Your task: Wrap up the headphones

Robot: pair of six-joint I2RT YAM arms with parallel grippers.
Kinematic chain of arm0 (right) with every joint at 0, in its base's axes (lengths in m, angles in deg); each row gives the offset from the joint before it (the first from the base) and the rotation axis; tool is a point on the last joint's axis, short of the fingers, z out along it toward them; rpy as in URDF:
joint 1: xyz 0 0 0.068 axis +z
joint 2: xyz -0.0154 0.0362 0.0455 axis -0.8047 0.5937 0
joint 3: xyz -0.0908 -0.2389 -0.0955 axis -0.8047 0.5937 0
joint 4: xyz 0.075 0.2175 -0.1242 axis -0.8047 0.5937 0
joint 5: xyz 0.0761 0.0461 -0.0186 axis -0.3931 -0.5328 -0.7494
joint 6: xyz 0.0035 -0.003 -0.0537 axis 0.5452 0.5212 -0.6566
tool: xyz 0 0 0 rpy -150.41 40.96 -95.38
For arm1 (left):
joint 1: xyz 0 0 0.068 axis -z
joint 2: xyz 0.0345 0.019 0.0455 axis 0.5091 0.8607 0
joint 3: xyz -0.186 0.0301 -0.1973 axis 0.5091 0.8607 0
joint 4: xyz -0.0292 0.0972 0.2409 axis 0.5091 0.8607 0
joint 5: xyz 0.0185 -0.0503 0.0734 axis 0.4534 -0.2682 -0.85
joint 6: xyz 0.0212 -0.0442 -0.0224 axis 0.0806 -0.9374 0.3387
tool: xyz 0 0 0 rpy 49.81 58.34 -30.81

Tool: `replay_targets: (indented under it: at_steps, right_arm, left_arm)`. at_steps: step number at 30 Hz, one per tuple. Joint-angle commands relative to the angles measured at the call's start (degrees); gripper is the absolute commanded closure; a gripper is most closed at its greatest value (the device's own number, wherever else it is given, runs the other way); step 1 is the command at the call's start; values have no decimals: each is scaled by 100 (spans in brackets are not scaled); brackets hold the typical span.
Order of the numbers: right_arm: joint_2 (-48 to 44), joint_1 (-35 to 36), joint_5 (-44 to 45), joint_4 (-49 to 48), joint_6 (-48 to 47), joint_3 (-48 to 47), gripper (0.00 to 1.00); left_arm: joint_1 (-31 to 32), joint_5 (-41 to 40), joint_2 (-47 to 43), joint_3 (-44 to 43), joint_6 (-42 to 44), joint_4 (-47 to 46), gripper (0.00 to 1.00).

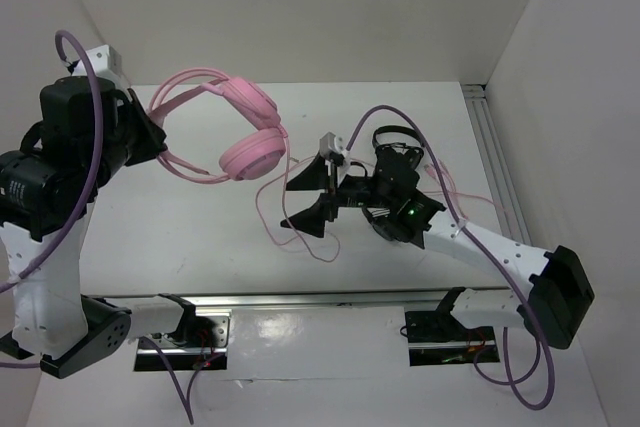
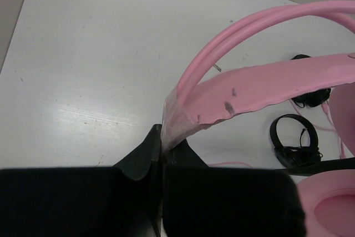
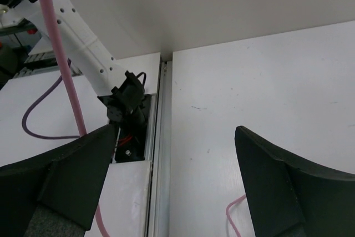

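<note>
The pink headphones [image 1: 250, 147] hang above the table at the back left, one round cup hanging down. My left gripper [image 1: 152, 135] is shut on the middle of their headband [image 2: 260, 84]; in the left wrist view the band comes out from between the closed fingers [image 2: 138, 154]. The thin pink cable [image 1: 259, 209] loops down from the cup onto the table. My right gripper [image 1: 306, 199] is open and empty above the cable loops, right of the cup. In the right wrist view the cable [image 3: 60, 70] runs down past its left finger [image 3: 72, 176].
Two small black headphones [image 2: 294, 140] [image 2: 308, 96] lie on the table; in the top view one [image 1: 393, 135] shows behind the right arm. A metal rail [image 3: 161, 154] runs along the near table edge. White walls close the back and right sides.
</note>
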Motion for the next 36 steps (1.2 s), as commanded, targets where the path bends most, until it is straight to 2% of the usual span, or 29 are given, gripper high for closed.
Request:
replay_targets:
  at_steps: [1, 2, 3, 6, 8, 9, 10, 13, 15, 16, 19, 21, 24, 25, 28, 30, 33, 36]
  right_arm:
    - [-144, 122, 264, -1009, 344, 163, 5]
    - [-397, 183, 745, -1088, 397, 268, 6]
    - [-547, 245, 1681, -1384, 398, 574, 6]
    - [-935, 360, 2830, -1546, 398, 832, 3]
    - [-936, 360, 2668, -1493, 398, 832, 3]
    - [-936, 360, 2144, -1432, 337, 832, 3]
    - [-936, 360, 2000, -1379, 336, 780, 3]
    - [-1111, 360, 2244, -1527, 512, 954, 3]
    - [-1243, 360, 1974, -1589, 512, 1016, 2]
    - [-1174, 360, 1476, -1241, 356, 799, 2]
    - [-840, 360, 945, -535, 152, 463, 2]
    - [-909, 412, 944, -622, 204, 602, 2]
    - [-1628, 474, 2073, -1148, 494, 1217, 2]
    - [-1856, 474, 2817, -1559, 616, 1627, 0]
    - [-2499, 474, 3657, -1783, 845, 1947, 0]
    - [-2579, 474, 3659, -1581, 706, 1887, 0]
    - [-2379, 474, 2697, -968, 487, 1458, 0]
    - [-2114, 474, 2587, -790, 363, 1377, 0]
  left_arm:
    - [-4, 12, -69, -134, -103, -600, 100]
    - [-4, 12, -69, -12, -103, -600, 100]
    - [-4, 12, -69, 41, -103, -600, 100]
    - [-4, 12, -174, 252, -103, -732, 100]
    - [-4, 12, -174, 253, -103, -732, 100]
    - [-4, -40, -174, 253, -103, -732, 100]
    - [-4, -41, -174, 253, -103, -732, 100]
    - [-4, -41, -174, 253, -103, -732, 100]
    - [-4, -41, -174, 305, -103, -732, 100]
    - [-4, -41, -174, 306, -103, -732, 100]
    - [-4, -93, -121, 306, -103, -785, 100]
    - [-4, -94, -69, 306, -103, -785, 100]
    - [-4, -94, -69, 366, -103, -785, 100]
    - [-4, -94, -69, 367, -103, -837, 100]
    - [-4, -94, -69, 429, -103, -838, 100]
    - [-4, -94, -69, 429, -103, -890, 100]
    - [-4, -33, -16, 368, -103, -890, 100]
    - [-4, 21, 36, 367, -156, -890, 100]
